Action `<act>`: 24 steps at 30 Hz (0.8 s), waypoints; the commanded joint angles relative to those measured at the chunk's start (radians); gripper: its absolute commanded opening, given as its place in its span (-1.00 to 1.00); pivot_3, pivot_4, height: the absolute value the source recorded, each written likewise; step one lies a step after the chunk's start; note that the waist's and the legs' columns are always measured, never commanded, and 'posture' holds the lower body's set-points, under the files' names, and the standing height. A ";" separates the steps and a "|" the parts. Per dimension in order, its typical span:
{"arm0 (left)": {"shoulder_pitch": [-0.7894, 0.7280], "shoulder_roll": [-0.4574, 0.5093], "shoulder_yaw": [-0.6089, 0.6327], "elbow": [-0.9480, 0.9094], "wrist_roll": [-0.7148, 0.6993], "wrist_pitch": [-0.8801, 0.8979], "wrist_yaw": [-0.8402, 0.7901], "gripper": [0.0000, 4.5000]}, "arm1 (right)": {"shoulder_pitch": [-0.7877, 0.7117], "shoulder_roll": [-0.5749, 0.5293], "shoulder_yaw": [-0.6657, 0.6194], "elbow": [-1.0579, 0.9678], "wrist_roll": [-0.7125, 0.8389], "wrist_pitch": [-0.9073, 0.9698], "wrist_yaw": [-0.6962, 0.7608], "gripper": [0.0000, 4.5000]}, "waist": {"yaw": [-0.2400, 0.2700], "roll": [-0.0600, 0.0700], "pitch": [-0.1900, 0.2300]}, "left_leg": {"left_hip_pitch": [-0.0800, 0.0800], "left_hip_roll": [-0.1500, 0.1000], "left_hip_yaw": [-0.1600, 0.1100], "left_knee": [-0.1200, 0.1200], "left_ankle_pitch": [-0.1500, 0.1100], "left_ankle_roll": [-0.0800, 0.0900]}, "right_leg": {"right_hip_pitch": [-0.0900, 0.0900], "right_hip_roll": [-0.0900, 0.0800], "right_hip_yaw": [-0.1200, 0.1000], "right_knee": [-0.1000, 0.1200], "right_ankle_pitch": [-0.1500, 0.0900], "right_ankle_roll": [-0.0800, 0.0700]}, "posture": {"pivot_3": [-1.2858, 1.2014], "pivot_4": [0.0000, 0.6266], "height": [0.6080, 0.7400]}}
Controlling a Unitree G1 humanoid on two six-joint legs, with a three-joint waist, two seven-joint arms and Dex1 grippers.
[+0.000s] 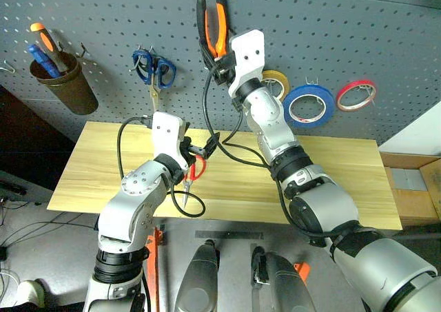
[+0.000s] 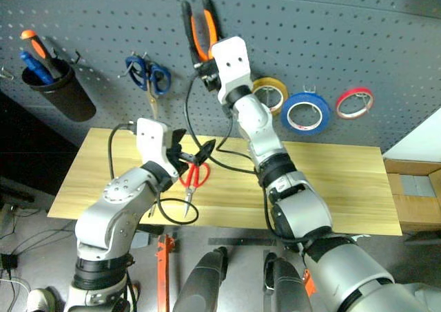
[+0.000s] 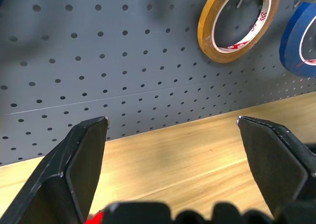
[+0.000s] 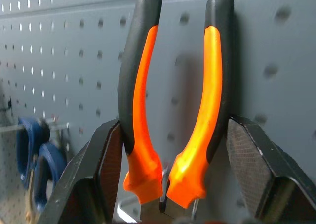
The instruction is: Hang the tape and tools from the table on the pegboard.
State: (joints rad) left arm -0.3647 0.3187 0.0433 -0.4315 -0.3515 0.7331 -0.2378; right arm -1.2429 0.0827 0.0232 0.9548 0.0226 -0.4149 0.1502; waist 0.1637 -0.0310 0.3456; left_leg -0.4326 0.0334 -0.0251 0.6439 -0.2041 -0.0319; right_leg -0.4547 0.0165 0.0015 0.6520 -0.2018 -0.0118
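**Pincers at the pegboard: pliers raised, scissors waiting**

Right pincer (image 1: 215, 63) is closed on the pliers (image 1: 212, 24) low on their orange-and-black handles, one black finger against the outside of each, so the handles stand upright and flat against the pegboard (image 1: 358, 29). Holding them by the lower end leaves the gap between the handles free, presumably to straddle a hook. A hook already carries them.

Left pincer (image 2: 191, 153) hangs over the counter (image 1: 331, 174) with its fingers spread wide and nothing between them, just above the red-handled scissors (image 2: 192, 180), which lie flat on the wood; it appears readied for that pickup.

The blue tape (image 1: 309, 105) already hangs on a hook, between the yellow ring (image 1: 276, 83) and the red ring (image 1: 356, 95). Blue-handled scissors (image 1: 154, 71) hang further left.
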 commanded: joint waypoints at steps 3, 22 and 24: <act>-0.010 -0.002 -0.008 -0.037 -0.003 -0.007 -0.013 1.00 | 0.026 -0.003 -0.023 -0.052 0.015 0.022 -0.007 0.16 | 0.000 0.001 0.003 | 0.000 0.000 -0.001 0.000 0.000 0.000 | 0.000 0.000 -0.001 0.000 0.000 0.000 | 0.35 0.22 1.00; 0.032 -0.015 -0.030 0.016 0.055 -0.035 0.006 1.00 | 0.424 -0.125 0.098 -0.789 0.045 0.441 0.212 0.99 | -0.007 0.002 0.004 | -0.005 0.000 -0.001 -0.006 0.000 0.000 | -0.001 -0.004 -0.006 -0.007 -0.001 0.002 | 0.25 0.14 1.00; 0.049 -0.002 -0.033 0.012 0.069 -0.037 0.003 1.00 | 0.483 -0.139 0.111 -0.902 0.080 0.523 0.246 0.99 | -0.013 0.002 0.004 | -0.005 -0.001 0.000 -0.009 0.000 -0.001 | -0.002 -0.005 -0.005 -0.007 -0.001 0.002 | 0.25 0.15 1.00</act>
State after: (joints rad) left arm -0.3223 0.3088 0.0123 -0.3879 -0.2972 0.7110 -0.2325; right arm -0.7716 -0.0572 0.1142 0.1878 0.0639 0.0507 0.3609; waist 0.1503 -0.0292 0.3497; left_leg -0.4373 0.0320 -0.0254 0.6346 -0.2042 -0.0326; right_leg -0.4566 0.0109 -0.0039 0.6447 -0.2032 -0.0098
